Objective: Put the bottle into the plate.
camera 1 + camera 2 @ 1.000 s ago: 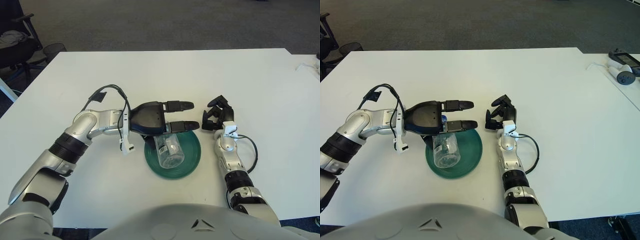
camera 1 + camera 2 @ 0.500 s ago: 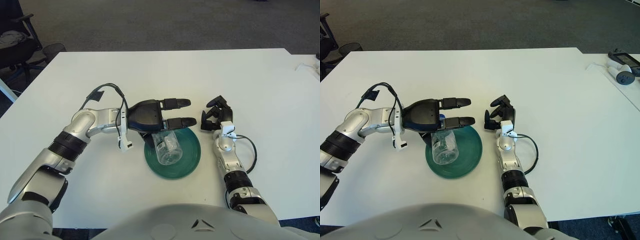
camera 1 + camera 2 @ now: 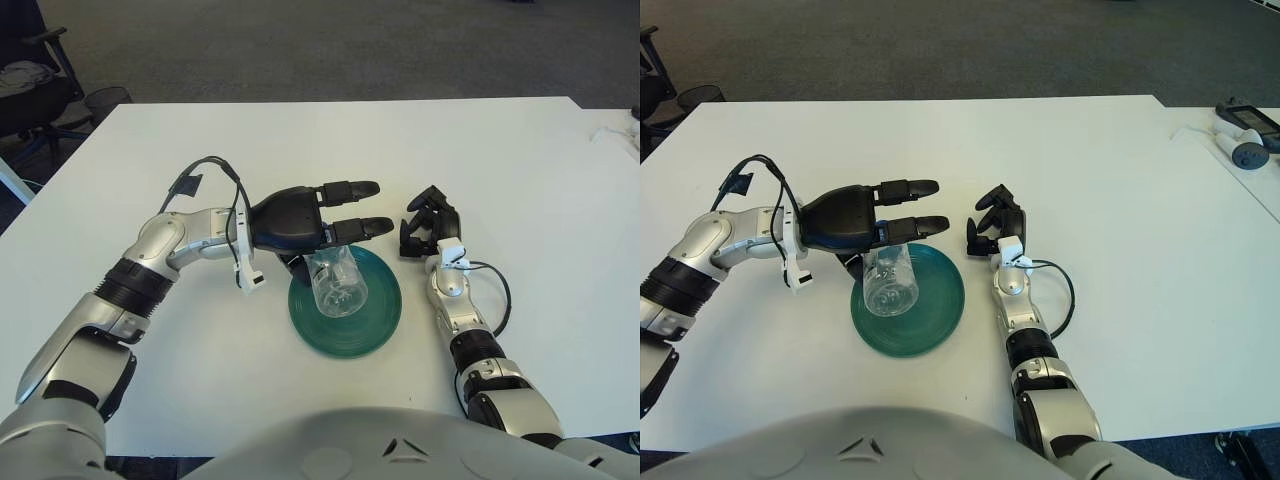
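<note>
A clear plastic bottle [image 3: 337, 285] is seen tilted over the left part of a round green plate [image 3: 372, 318] on a white table [image 3: 300, 150]. The left hand [image 3: 305, 220], of glossy black shell, is held over the bottle's upper end, two fingers [image 3: 362, 228] extended straight; actual grip cannot be told. The right hand [image 3: 428, 224] is seen right of the plate, fingers curled, holding nothing.

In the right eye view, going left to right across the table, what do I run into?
Left hand over the clear bottle → green plate → right hand, fingers curled → white controller near the far right edge.
</note>
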Robot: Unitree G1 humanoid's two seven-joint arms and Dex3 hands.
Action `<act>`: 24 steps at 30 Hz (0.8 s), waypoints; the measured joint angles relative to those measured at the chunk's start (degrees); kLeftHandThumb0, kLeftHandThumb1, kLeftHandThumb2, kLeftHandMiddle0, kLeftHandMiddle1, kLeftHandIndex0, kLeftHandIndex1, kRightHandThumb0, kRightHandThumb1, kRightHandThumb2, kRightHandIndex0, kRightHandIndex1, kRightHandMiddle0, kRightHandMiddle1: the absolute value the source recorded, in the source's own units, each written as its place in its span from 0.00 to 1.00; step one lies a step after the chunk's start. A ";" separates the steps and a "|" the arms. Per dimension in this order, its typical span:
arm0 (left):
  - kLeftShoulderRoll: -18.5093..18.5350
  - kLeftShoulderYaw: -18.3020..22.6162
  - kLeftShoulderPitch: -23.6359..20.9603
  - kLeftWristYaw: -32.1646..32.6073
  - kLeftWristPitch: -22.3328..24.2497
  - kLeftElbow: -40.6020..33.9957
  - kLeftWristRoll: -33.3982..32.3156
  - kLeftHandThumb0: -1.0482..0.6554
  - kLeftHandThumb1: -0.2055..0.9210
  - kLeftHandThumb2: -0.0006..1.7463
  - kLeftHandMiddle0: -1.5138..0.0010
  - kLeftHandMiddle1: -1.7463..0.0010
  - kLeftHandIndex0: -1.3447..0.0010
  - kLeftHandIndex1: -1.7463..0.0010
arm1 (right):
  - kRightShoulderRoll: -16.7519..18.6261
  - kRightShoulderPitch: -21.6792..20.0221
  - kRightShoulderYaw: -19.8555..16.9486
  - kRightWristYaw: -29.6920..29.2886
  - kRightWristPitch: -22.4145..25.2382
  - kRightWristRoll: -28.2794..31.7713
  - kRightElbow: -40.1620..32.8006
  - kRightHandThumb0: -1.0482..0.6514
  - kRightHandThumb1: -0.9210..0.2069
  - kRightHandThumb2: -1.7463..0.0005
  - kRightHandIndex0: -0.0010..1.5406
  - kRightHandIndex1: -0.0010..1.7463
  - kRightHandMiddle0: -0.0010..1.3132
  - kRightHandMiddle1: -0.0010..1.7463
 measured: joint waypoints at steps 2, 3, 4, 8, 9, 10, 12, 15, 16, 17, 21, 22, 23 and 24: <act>-0.02 -0.02 -0.03 -0.62 0.16 -0.09 0.02 0.00 1.00 0.32 1.00 1.00 0.99 0.98 | -0.03 -0.21 0.07 -0.16 -0.08 -0.21 0.32 0.62 0.81 0.05 0.55 0.98 0.47 1.00; -0.07 -0.05 -0.12 -0.98 0.16 -0.14 0.05 0.00 1.00 0.31 1.00 1.00 1.00 0.98 | -0.03 -0.30 0.08 -0.26 -0.09 -0.29 0.47 0.62 0.81 0.05 0.55 0.98 0.47 1.00; -0.14 -0.10 -0.26 -1.28 0.16 -0.18 0.07 0.00 1.00 0.30 1.00 1.00 1.00 0.99 | -0.03 -0.34 0.09 -0.35 -0.11 -0.34 0.54 0.62 0.81 0.05 0.55 0.98 0.47 1.00; -0.08 -1.06 -2.00 -2.46 -1.00 -0.10 0.73 0.00 1.00 0.21 1.00 1.00 1.00 1.00 | 0.17 0.02 0.24 -0.82 0.34 -0.55 -0.31 0.62 0.81 0.05 0.56 0.97 0.48 1.00; -0.05 -1.38 -2.63 -2.69 -1.52 -0.08 1.09 0.00 1.00 0.21 1.00 1.00 1.00 1.00 | 0.27 0.30 0.29 -1.03 0.66 -0.61 -0.78 0.62 0.82 0.05 0.56 0.97 0.48 1.00; 0.00 -1.68 -3.20 -2.88 -2.05 -0.07 1.62 0.00 1.00 0.20 1.00 1.00 1.00 1.00 | 0.40 0.61 0.38 -1.20 1.01 -0.67 -1.44 0.62 0.82 0.04 0.56 0.97 0.48 1.00; 0.07 -2.24 -4.24 -3.12 -2.88 -0.04 2.84 0.00 1.00 0.19 1.00 1.00 1.00 1.00 | 0.64 1.16 0.50 -1.42 1.74 -0.70 -2.50 0.62 0.82 0.04 0.56 0.97 0.48 1.00; 0.04 -2.80 -5.30 -3.18 -3.59 -0.02 4.13 0.01 1.00 0.18 1.00 1.00 1.00 1.00 | 0.81 1.64 0.59 -1.73 2.86 -0.75 -3.57 0.62 0.83 0.04 0.56 0.97 0.49 1.00; 0.03 -2.99 -5.70 -3.17 -3.88 -0.04 4.87 0.01 1.00 0.19 1.00 1.00 1.00 1.00 | 0.88 1.90 0.62 -1.79 3.47 -0.75 -4.15 0.62 0.83 0.04 0.56 0.97 0.49 1.00; 0.04 -3.23 -6.16 -3.17 -4.17 -0.04 5.49 0.01 1.00 0.20 1.00 1.00 1.00 1.00 | 0.98 2.21 0.65 -1.90 4.09 -0.75 -4.83 0.62 0.83 0.04 0.56 0.97 0.49 1.00; 0.12 -3.44 -7.51 -3.17 -5.09 -0.22 6.87 0.02 1.00 0.22 1.00 1.00 1.00 1.00 | 1.68 3.02 0.62 -2.39 6.14 -0.68 -6.83 0.62 0.83 0.04 0.56 0.97 0.50 1.00; 0.17 -3.44 -7.75 -3.16 -5.27 -0.24 7.07 0.02 1.00 0.23 1.00 1.00 1.00 1.00 | 1.74 3.10 0.61 -2.38 6.58 -0.65 -7.18 0.62 0.84 0.04 0.56 0.97 0.50 1.00; 0.21 -3.44 -8.01 -3.14 -5.38 -0.29 7.29 0.02 1.00 0.23 1.00 1.00 1.00 1.00 | 1.83 3.19 0.60 -2.38 7.10 -0.64 -7.60 0.62 0.84 0.04 0.56 0.97 0.50 1.00; 0.22 -3.44 -8.18 -3.08 -5.40 -0.32 7.45 0.02 1.00 0.24 1.00 1.00 1.00 1.00 | 1.89 3.30 0.59 -2.37 7.51 -0.64 -7.95 0.62 0.84 0.04 0.56 0.97 0.50 1.00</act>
